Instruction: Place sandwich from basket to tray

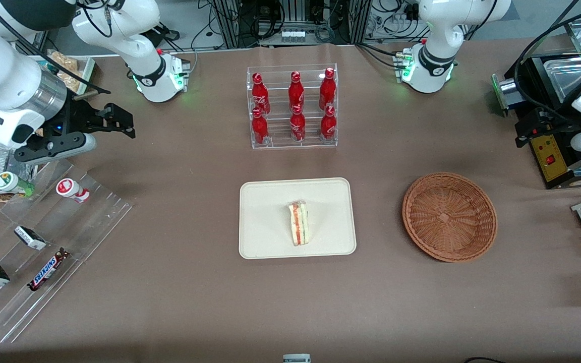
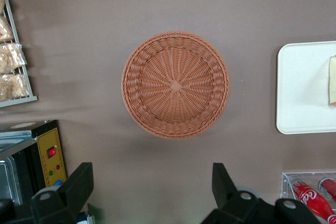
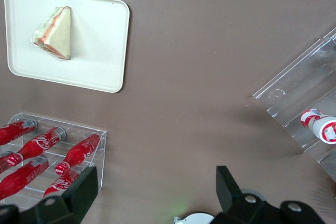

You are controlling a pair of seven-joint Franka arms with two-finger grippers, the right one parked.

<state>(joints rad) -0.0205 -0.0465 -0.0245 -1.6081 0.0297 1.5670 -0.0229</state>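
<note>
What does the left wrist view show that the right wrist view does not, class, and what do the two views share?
Only the left wrist view shows the empty basket, the left arm's gripper open above the table beside it, and packaged baked goods.

Only the right wrist view shows the whole sandwich lying on the tray, and a small red-and-white bottle in a clear rack.

Both show the tray, part of the sandwich, the red cola bottles and the brown table.

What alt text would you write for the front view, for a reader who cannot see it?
The sandwich lies on the cream tray at the table's middle, and the wicker basket beside it is empty. The left arm's gripper hangs open behind and to the right of the basket. A clear rack of red bottles stands farther from the camera.
</note>
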